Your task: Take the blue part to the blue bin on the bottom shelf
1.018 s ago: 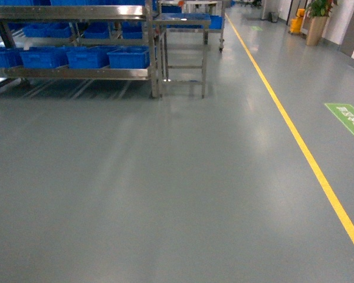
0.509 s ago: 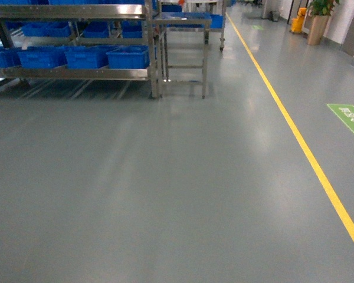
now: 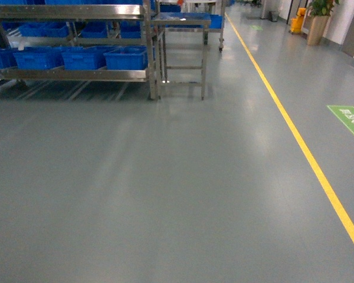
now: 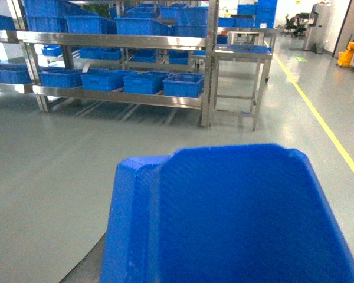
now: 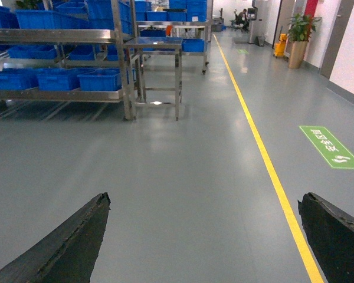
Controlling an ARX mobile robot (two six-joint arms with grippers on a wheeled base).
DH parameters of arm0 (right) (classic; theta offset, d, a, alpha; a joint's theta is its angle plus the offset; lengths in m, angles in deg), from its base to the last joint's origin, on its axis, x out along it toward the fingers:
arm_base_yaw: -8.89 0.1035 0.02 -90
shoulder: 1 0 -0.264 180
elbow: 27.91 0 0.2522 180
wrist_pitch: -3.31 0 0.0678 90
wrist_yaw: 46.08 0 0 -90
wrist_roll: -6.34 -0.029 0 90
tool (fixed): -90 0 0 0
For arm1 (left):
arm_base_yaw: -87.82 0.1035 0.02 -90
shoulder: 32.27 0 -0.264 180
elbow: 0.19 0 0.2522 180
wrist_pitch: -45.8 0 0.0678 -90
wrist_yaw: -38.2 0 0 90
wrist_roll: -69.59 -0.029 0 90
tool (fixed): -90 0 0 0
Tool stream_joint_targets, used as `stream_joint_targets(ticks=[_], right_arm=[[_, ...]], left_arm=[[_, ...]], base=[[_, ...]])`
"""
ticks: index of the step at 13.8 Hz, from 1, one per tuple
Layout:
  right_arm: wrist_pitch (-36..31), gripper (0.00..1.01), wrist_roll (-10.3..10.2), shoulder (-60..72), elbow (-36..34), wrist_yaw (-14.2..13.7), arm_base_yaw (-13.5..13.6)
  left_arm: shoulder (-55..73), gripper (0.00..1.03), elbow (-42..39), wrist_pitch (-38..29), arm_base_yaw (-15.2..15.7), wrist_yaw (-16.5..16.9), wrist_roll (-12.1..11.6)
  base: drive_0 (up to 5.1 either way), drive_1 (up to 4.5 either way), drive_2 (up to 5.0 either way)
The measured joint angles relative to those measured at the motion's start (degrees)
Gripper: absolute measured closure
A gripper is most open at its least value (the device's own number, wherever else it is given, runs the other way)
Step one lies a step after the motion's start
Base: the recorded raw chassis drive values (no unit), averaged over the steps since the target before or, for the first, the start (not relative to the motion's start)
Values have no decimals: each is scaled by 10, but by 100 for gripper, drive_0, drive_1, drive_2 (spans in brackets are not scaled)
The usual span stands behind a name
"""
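Observation:
A large blue part [image 4: 236,218] fills the lower half of the left wrist view, held up above the floor. Only a dark sliver of one left finger [image 4: 88,268] shows beside it, and the left gripper is shut on the part. The bottom shelf [image 3: 71,75] of the steel rack lies far ahead at upper left, with a row of blue bins [image 3: 127,58] on it; the left wrist view also shows the bins [image 4: 183,84]. My right gripper [image 5: 203,203] hangs open over bare floor with nothing between its fingers [image 5: 76,236]. Neither gripper appears in the head view.
A small steel table [image 3: 183,22] stands just right of the rack. A yellow floor line [image 3: 295,135] runs diagonally on the right, with a green floor sign [image 3: 349,121] beyond it. A potted plant [image 3: 318,17] stands far back right. Grey floor stretches between me and the rack.
In the head view the rack and table have slid slightly left and the green sign slightly right, so the view has crept forward. No gripper shows in those frames.

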Motion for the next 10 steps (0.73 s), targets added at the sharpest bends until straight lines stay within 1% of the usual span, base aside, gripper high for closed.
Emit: stream_joint_targets(ticks=[10], right_arm=[[2,3,0,0,0,0,0]], left_arm=[[0,59,0,0,0,0,0]], base=[[6,412,-400]])
